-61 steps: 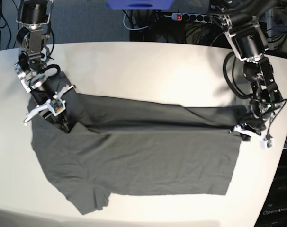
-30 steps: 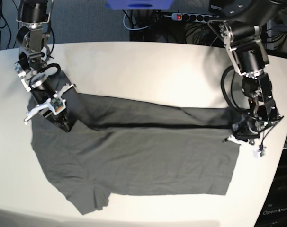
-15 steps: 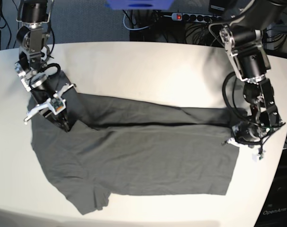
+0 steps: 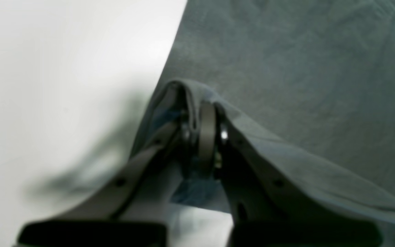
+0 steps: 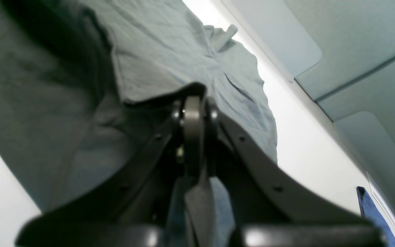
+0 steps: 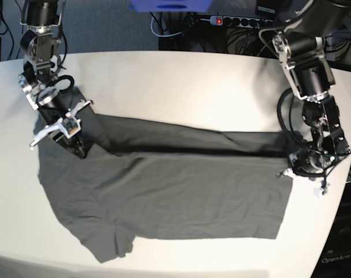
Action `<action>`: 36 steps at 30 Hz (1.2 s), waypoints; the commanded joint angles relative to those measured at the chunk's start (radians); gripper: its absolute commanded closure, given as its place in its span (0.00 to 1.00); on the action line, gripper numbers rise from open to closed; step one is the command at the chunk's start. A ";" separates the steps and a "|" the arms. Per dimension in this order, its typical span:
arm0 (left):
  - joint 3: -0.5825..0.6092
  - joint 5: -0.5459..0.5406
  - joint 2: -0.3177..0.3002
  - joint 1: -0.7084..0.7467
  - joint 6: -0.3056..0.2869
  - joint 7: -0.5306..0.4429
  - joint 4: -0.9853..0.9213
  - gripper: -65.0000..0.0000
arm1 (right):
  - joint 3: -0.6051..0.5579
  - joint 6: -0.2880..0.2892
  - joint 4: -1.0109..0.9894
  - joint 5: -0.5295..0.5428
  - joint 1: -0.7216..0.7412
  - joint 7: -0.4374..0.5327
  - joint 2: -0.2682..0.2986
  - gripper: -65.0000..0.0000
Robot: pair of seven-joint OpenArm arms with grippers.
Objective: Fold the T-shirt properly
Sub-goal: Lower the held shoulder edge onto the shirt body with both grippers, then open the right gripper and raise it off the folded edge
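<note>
Left wrist view first: my left pincer (image 4: 202,133) is clamped on a bunched edge of the T-shirt (image 4: 303,85), cloth pinched between the pads and draped over the jaws. The rest of the shirt spreads ahead and to the right of the tips; bare white surface (image 4: 63,68) lies to the left. So I'm holding right at the cloth's border here.

Right wrist view now: my right pincer (image 5: 192,118) is also shut on a fold of shirt, a dark edge humped over the tips. The shirt runs away from the jaws, up and left in this picture, and a sleeve sits crumpled far off near the surface's edge.

Base view: the shirt lies flat across the surface, long axis running side to side between my two arms. My right pincer (image 6: 77,147) grips a raised ridge inside the shirt at the sleeve end on the picture's left; my left pincer (image 6: 294,168) grips the same ridge at the hem end on the right. A band of shirt lies flat beyond the grips, out to the far edge.

My read: both grips sit on a line along the shirt's middle, and the open cloth lies nearer the camera, so the carry goes that way, both arms together.
</note>
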 commanded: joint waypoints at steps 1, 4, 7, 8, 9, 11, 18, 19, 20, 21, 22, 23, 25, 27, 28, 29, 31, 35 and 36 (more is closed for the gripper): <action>-0.001 -0.004 -0.016 -0.028 0.000 -0.018 0.016 0.96 | 0.007 -0.013 0.019 0.016 0.012 0.019 0.016 0.98; -0.001 -0.004 -0.025 -0.028 0.000 -0.020 0.016 0.96 | 0.007 -0.013 0.019 0.016 0.015 0.018 0.017 0.98; -0.001 -0.004 -0.027 -0.028 0.000 -0.020 0.016 0.96 | 0.008 -0.013 0.019 -0.024 0.015 0.018 0.017 0.98; -0.001 -0.004 -0.029 -0.028 0.000 -0.020 0.016 0.96 | 0.008 -0.013 0.017 -0.044 0.015 0.022 0.013 0.98; -0.001 -0.004 -0.029 -0.028 0.000 -0.020 0.016 0.96 | 0.010 -0.013 0.016 -0.055 0.015 0.024 0.011 0.98; -0.001 -0.004 -0.029 -0.028 0.000 -0.018 0.016 0.92 | 0.010 -0.013 0.016 -0.059 0.015 0.024 0.010 0.98; 0.001 -0.006 -0.029 -0.025 0.000 -0.024 0.016 0.56 | 0.010 -0.013 0.016 -0.059 0.019 0.021 0.010 0.98; 0.001 -0.006 -0.027 -0.024 -0.002 -0.024 0.016 0.54 | 0.010 -0.013 0.016 -0.059 0.020 0.019 0.010 0.98; 0.001 -0.006 -0.027 -0.024 -0.002 -0.024 0.018 0.52 | 0.010 -0.013 0.016 -0.059 0.020 0.019 0.010 0.98; 0.001 -0.006 -0.025 -0.024 -0.002 -0.024 0.018 0.51 | 0.010 -0.013 0.016 -0.059 0.022 0.019 0.010 0.98; 0.001 -0.006 -0.025 -0.024 -0.002 -0.024 0.019 0.51 | 0.010 -0.013 0.016 -0.059 0.023 0.018 0.010 0.98; 0.001 -0.006 -0.025 -0.024 -0.002 -0.024 0.019 0.51 | 0.010 -0.013 0.016 -0.059 0.023 0.018 0.010 0.98; 0.001 -0.006 -0.025 -0.024 -0.002 -0.024 0.019 0.51 | 0.010 -0.013 0.016 -0.059 0.025 0.018 0.010 0.98; 0.001 -0.006 -0.027 -0.024 -0.002 -0.024 0.019 0.51 | 0.010 -0.013 0.016 -0.059 0.026 0.018 0.010 0.98; 0.001 -0.006 -0.027 -0.024 -0.002 -0.024 0.019 0.51 | 0.010 -0.013 0.016 -0.059 0.026 0.018 0.010 0.98; 0.001 -0.006 -0.029 -0.024 -0.002 -0.024 0.019 0.51 | 0.010 -0.013 0.016 -0.059 0.026 0.018 0.010 0.98; 0.001 -0.006 -0.029 -0.024 -0.002 -0.024 0.019 0.51 | 0.010 -0.013 0.016 -0.059 0.028 0.018 0.010 0.98; 0.001 -0.006 -0.029 -0.024 -0.002 -0.024 0.024 0.51 | 0.010 -0.013 0.014 -0.059 0.046 0.016 0.010 0.87; 0.001 -0.006 -0.029 -0.024 -0.002 -0.024 0.025 0.51 | 0.010 -0.013 0.014 -0.059 0.046 0.016 0.010 0.81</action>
